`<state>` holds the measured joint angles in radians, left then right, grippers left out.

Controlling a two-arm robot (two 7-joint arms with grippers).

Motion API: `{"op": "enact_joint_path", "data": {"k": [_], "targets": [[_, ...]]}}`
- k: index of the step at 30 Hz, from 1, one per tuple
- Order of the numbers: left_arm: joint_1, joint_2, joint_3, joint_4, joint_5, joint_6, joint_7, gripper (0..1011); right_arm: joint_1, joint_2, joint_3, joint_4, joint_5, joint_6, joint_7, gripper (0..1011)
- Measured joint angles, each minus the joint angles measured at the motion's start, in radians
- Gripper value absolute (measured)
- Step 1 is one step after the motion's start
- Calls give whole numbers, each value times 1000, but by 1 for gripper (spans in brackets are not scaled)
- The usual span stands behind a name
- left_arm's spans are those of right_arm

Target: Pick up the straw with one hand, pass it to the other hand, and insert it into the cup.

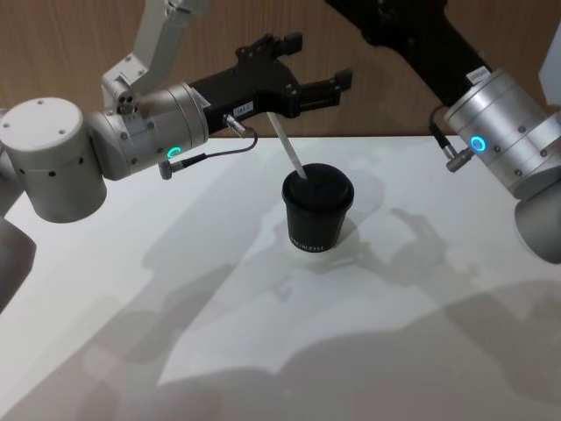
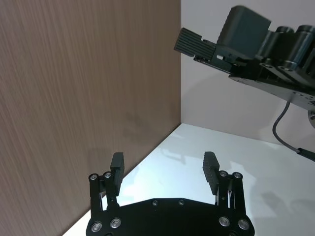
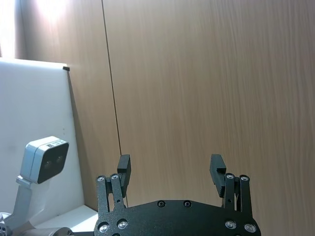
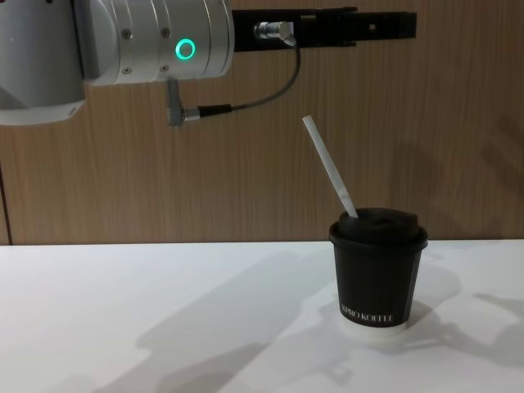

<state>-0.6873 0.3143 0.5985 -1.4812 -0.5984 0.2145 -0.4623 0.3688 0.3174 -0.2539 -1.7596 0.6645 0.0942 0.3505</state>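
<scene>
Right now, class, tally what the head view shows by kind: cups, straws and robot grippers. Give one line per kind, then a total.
Cups: 1, the black lidded cup standing on the white table.
Straws: 1, the white straw leaning in the cup's lid.
Grippers: 2, the left gripper, open above the cup, and the right gripper, partly in view at the top right.
Total: 4
</scene>
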Motion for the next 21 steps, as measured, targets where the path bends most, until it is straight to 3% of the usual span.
{"op": "enact_joint_path", "data": {"k": [21], "targets": [[0, 0, 0, 0, 0, 0, 0, 1000, -45, 37, 19, -8, 29, 21, -35, 1001]]}}
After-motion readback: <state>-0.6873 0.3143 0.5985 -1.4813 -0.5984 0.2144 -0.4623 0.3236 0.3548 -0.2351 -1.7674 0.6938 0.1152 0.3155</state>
